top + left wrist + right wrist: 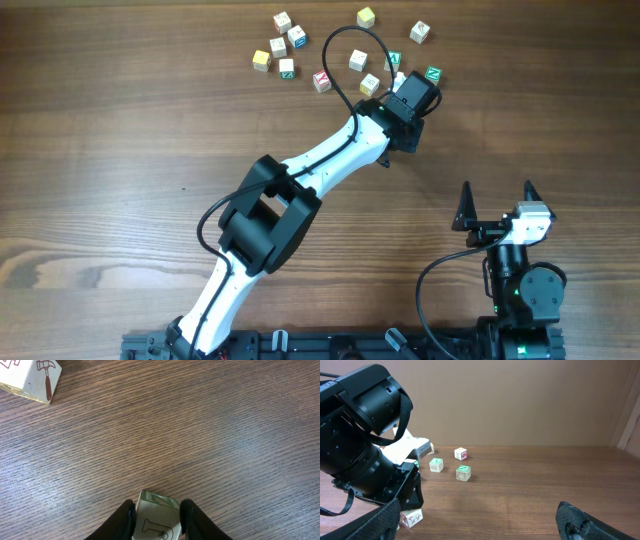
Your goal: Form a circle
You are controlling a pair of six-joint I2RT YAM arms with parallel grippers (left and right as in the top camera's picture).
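12 small pale wooden letter cubes [358, 60] seen overhead on brown wood table [120, 150]. L gripper [157, 506] pinches 1 green-edged cube [156, 525]. R gripper [497, 205] wide, empty.

The gap between the left fingers [125, 521] is filled by a cube [157, 515]. Ahead, bare table [200, 435] is left open, and a hammer-marked cube [34, 380] stands far ahead-left.

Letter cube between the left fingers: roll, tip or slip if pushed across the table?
Flat faces and square edges: the letter cube should slide, not roll. Looks like small pale wood, so probably light and rigid. Narrow fingers flank it, so it might twist when pushed.
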